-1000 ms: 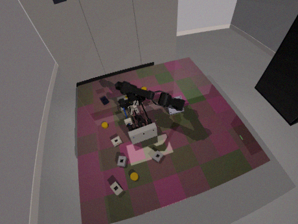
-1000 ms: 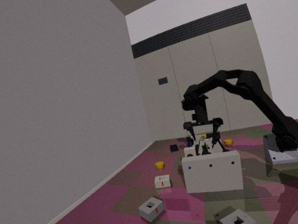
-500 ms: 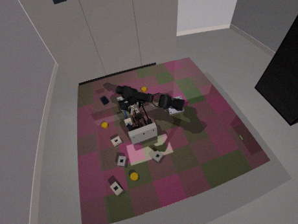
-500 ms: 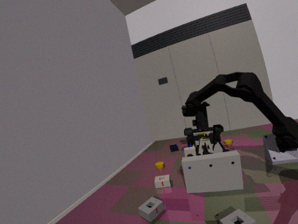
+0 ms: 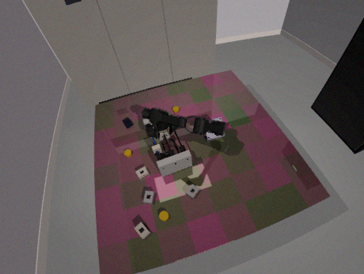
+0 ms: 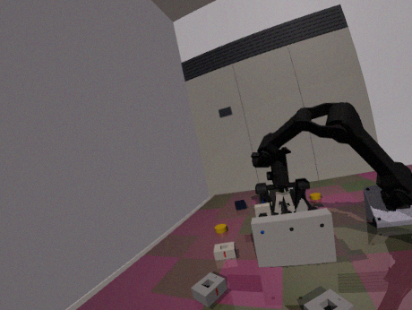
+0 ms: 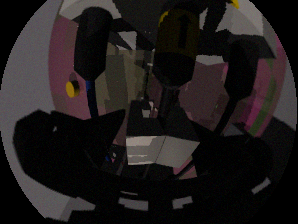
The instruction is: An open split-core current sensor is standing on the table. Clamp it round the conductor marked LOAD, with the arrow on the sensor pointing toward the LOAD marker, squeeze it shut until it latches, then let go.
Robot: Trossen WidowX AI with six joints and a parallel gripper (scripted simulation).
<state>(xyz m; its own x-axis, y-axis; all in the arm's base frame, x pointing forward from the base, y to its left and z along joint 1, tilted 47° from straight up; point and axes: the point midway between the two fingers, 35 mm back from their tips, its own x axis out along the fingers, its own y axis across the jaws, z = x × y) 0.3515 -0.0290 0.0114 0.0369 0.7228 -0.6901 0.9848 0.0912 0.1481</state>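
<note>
My gripper (image 6: 283,204) (image 7: 154,116) is open, with its fingers apart low over the conductors behind the white panel (image 5: 174,163) (image 6: 293,255). A pale block, apparently the current sensor (image 7: 172,151), lies between and below the fingertips in the wrist view, in line with the middle conductor. Its jaws and latch cannot be made out. The middle conductor's yellow sleeve (image 7: 184,37) bears a black arrow pointing up in the wrist view. The LOAD lettering is not readable. A blue conductor (image 7: 90,97) runs at the left, a black one (image 7: 229,115) at the right.
A white block (image 5: 157,149) (image 6: 261,209) sits by the blue conductor. Loose blocks with square holes (image 5: 142,172) (image 5: 149,196) (image 5: 192,191) and yellow discs (image 5: 127,153) (image 5: 164,215) (image 5: 176,108) stand around the panel. A dark block (image 5: 127,123) (image 6: 240,204) lies behind left.
</note>
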